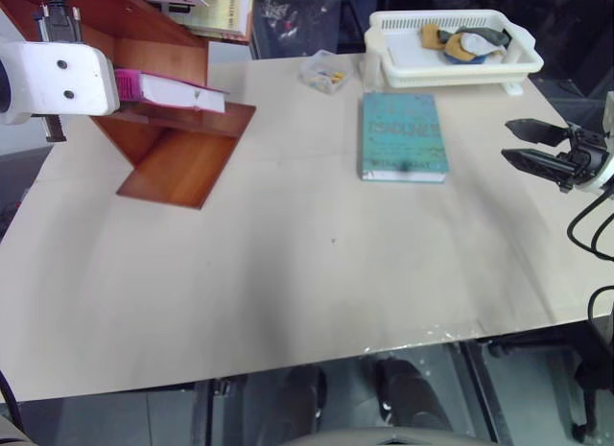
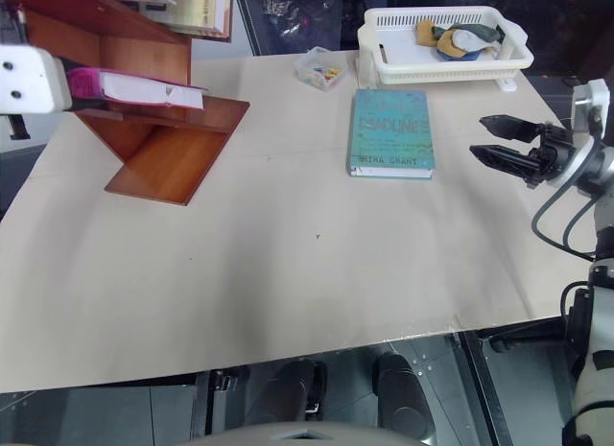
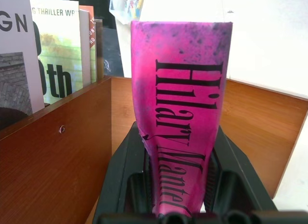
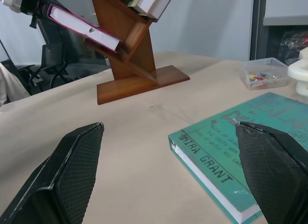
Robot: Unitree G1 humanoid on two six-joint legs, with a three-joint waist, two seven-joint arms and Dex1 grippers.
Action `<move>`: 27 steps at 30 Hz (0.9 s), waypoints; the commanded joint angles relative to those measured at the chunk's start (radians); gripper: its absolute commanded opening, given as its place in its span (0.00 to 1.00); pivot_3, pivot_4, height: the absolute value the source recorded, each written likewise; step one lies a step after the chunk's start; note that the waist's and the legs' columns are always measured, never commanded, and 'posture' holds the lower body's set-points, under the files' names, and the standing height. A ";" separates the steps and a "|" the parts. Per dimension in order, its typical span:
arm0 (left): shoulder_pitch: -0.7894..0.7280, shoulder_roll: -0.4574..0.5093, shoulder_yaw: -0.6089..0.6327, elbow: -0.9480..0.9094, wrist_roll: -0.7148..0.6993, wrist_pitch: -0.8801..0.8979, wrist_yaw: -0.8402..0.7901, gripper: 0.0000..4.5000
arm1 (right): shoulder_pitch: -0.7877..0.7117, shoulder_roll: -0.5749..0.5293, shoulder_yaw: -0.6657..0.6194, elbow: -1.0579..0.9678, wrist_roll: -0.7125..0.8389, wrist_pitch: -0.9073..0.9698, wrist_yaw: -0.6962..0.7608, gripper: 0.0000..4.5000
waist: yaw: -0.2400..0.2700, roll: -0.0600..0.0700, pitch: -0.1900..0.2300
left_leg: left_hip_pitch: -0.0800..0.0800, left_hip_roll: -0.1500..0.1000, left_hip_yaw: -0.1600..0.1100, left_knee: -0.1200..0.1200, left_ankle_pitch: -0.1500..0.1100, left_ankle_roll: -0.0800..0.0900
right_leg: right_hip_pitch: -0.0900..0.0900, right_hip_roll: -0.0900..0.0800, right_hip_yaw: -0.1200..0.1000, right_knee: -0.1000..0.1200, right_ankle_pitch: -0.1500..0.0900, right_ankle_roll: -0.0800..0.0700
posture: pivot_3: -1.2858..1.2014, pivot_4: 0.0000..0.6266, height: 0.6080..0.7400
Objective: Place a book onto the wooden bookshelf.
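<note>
1. The left gripper (image 3: 180, 204) is clamped on the pink book (image 3: 183, 113); the left wrist view shows both black fingers (image 3: 120, 176) pressed to its covers, with "Hilary Mantel" in black on the pink.
2. The head views show what the wrist view cannot: the book (image 1: 173, 89) lies nearly flat with white page edges outward, resting on a slanted board of the wooden bookshelf (image 1: 182, 149) at ten o'clock on the table (image 1: 288, 273).
3. The left wrist view shows a row of upright books (image 3: 53, 55) behind a shelf panel, their number unclear.
4. The right gripper (image 2: 504, 141) hangs at three o'clock over the table edge, jaws spread and empty; its wrist view shows two mesh-faced fingers (image 4: 62, 176) wide apart.
5. One teal book (image 2: 391, 131) lies flat at one o'clock; the right wrist view reads "Mira Grant" on its cover.
6. One white basket (image 1: 451, 48) stands at the far edge at one o'clock, cloth inside.
7. One small clear box (image 1: 324, 72) sits just left of the basket.
</note>
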 commanded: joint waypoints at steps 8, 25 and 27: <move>-0.026 0.017 0.021 0.074 -0.002 -0.039 0.005 0.42 | -0.001 -0.026 -0.029 -0.012 0.013 -0.019 0.065 1.00 | -0.001 0.000 0.000 | 0.000 0.000 0.000 0.000 0.000 0.000 | -0.001 0.000 0.001 0.001 0.000 0.000 | 0.52 0.24 1.00; -0.020 0.035 0.020 0.111 0.039 -0.062 0.005 0.97 | 0.014 -0.033 -0.042 -0.025 0.013 -0.017 0.065 1.00 | 0.001 0.000 0.000 | 0.000 0.000 0.001 0.000 0.000 0.000 | -0.001 0.000 0.001 0.001 0.000 0.000 | 0.52 0.24 1.00; -0.023 0.040 0.024 0.114 0.036 -0.062 0.003 0.97 | 0.011 -0.032 -0.042 -0.024 0.011 -0.017 0.065 1.00 | 0.001 0.000 0.000 | 0.000 0.000 0.001 0.000 0.000 0.000 | -0.001 0.000 0.001 0.001 0.000 0.000 | 0.52 0.24 1.00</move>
